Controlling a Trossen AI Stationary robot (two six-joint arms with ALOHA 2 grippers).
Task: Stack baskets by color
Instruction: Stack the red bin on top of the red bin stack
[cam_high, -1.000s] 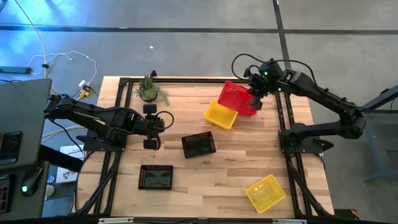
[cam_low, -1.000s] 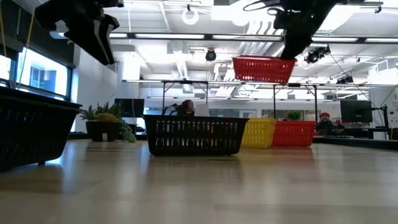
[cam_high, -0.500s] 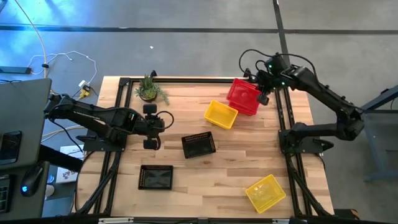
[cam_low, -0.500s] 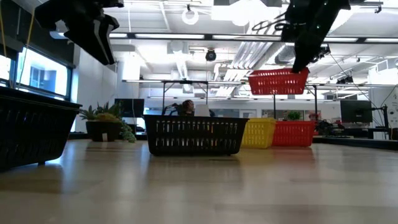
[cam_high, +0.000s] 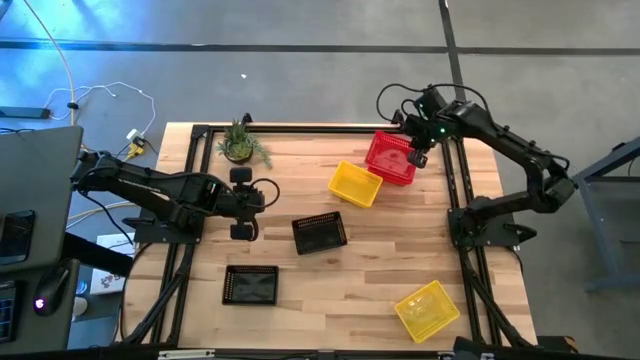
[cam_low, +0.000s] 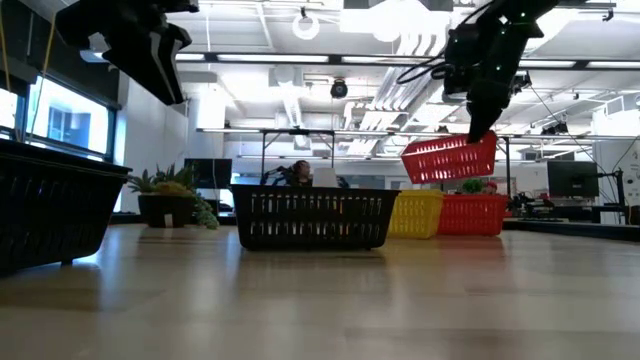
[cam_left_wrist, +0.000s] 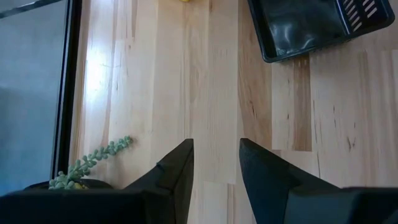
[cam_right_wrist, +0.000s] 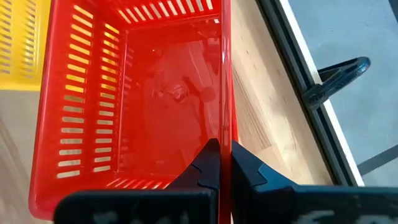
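Right pincer (cam_high: 417, 157) is clenched on the rim of a red basket (cam_high: 392, 155), held in the air at the far right of the worktop (cam_high: 380, 260). In the low view the basket tilts, its left end lower; long axis runs roughly left-right there. A second red basket (cam_low: 470, 214) sits on the worktop beneath it.

Since the earlier frame the carried basket has dropped lower and tipped further.

Count visible: two red, two yellow (cam_high: 355, 184) (cam_high: 427, 309), two black (cam_high: 319, 234) (cam_high: 250, 285).

Left pincer (cam_high: 243, 204) hangs parted and empty over the left of the worktop, near the plant (cam_high: 239, 143).
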